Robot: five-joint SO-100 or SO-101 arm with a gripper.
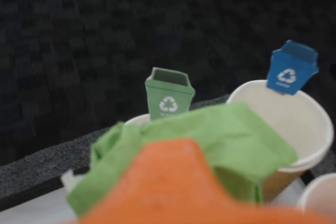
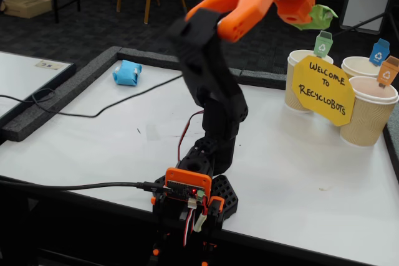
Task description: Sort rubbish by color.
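**A:** Start with the wrist view. What is in front of the camera?

**B:** The light green paper wad (image 1: 210, 135) fills the lower middle, with a blurred orange part of the gripper (image 1: 173, 182) covering its lower half. The wad's long axis runs from lower left to upper right, and its right end lies over the rim of a white paper cup (image 1: 315, 129).

**A:** Anything in that cup?

**B:** What I can see of its inside is bare. A blue recycling-bin tag (image 1: 291, 69) stands at its far rim. A green bin tag (image 1: 169, 94) stands at the rim of a second cup behind the wad (mostly hidden). A third cup's rim (image 1: 320, 195) peeks in at lower right.

**A:** And the fixed view?

**B:** The arm reaches up and right, and its gripper (image 2: 305, 10) hangs above the cup with the green tag (image 2: 323, 43). The fingers are closed on the green wad (image 2: 317, 17), which sticks out to the right and slightly down.

**A:** The other cups?

**B:** Three cups cluster at the table's (image 2: 299, 172) right edge, behind a yellow "Welcome to Recyclobots" sign (image 2: 323, 88); one bears the blue tag (image 2: 379, 52), one an orange tag (image 2: 388, 71). I cannot see inside them. A light blue wad (image 2: 127, 72) lies on the table far left, well apart.
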